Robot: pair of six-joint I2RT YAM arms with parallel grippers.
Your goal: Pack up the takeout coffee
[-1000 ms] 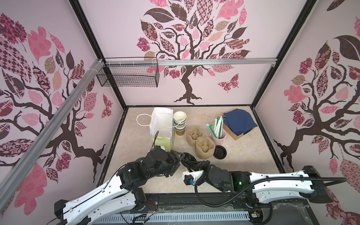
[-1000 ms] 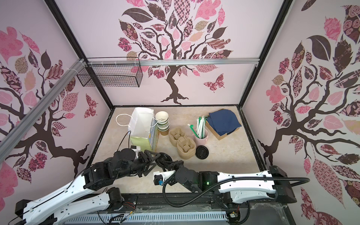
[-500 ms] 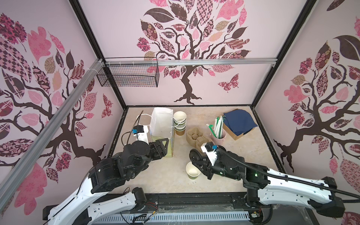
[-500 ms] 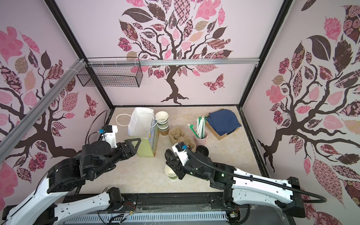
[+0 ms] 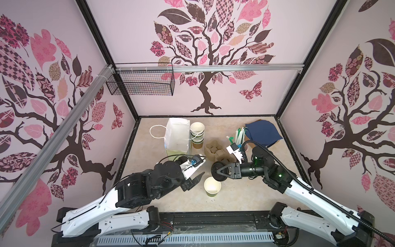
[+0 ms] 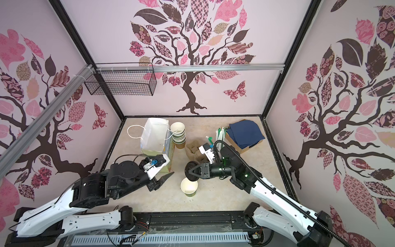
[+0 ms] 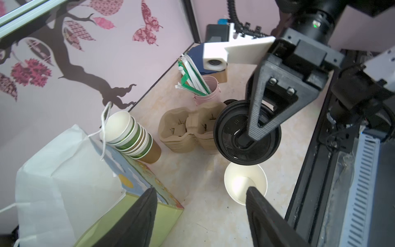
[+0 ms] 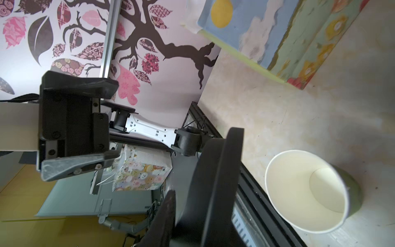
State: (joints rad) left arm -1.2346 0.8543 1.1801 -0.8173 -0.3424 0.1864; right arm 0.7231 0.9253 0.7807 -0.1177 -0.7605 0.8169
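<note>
Risk of tipping the unbraced green-sided paper cup (image 7: 239, 181) with the tilted round black plastic lid (image 7: 230, 136) pinched in the right jaws, left jaws open alongside.

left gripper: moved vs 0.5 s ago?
Yes. In a top view the left gripper has swung right and toward the near table edge, away from the white paper bag, ending beside the lidless green-sided paper cup.

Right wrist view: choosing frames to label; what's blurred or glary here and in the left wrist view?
Right wrist view: the black lid close to the lens is out of focus, the paper bag smeared; left wrist view: a bright patch inside the open cup.
</note>
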